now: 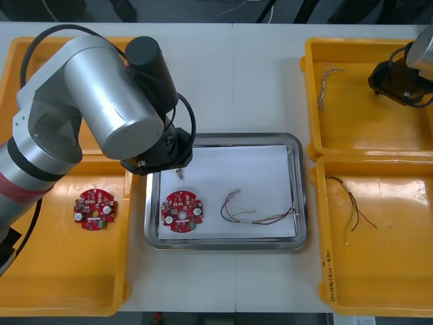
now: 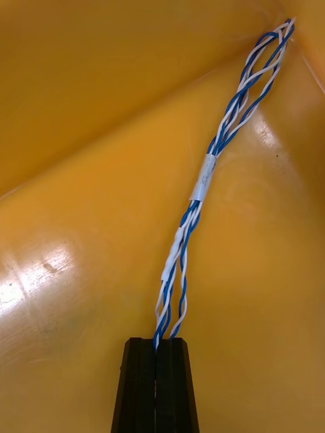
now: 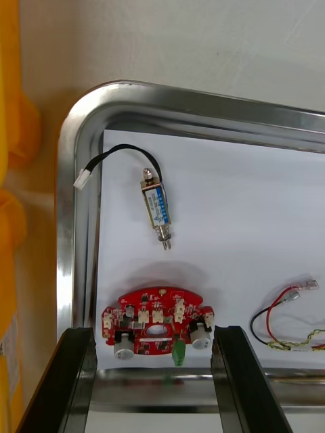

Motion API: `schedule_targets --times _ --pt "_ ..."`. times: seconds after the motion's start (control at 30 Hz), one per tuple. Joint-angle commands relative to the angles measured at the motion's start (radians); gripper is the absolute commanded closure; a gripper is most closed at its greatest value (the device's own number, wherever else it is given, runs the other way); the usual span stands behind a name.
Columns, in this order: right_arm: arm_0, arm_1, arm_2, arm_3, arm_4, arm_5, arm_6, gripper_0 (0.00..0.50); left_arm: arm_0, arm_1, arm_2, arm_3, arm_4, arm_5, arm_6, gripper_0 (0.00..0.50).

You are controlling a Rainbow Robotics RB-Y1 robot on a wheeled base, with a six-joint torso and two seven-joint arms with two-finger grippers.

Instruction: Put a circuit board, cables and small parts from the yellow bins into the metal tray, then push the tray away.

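We see the right pincer pinching one end of a twisted blue and white cable, which runs from its fingers toward a corner of the far right yellow bin. The left pincer hangs spread above the metal tray, straddling a red circuit board. A small metal part lies just beyond the board, and a red and yellow cable lies beside it.

From the front, my left arm covers most of the small metal part and the far left bin.
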Motion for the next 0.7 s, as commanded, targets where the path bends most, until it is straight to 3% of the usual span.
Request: schedule_targets --times 0.03,0.27,0.7 --pt "0.016 -0.010 0.016 -0.080 0.012 0.098 -0.038 0.500 -0.065 0.040 0.094 -0.038 0.070 0.068 -0.006 0.000" --pt "0.020 -0.022 0.016 -0.149 0.032 0.230 -0.041 0.500 -0.073 0.073 0.183 -0.038 0.116 0.075 -0.092 0.000" --pt "0.108 -0.019 0.016 -0.457 0.042 0.566 -0.061 0.500 -0.081 0.155 0.306 0.032 0.164 0.075 -0.318 0.000"
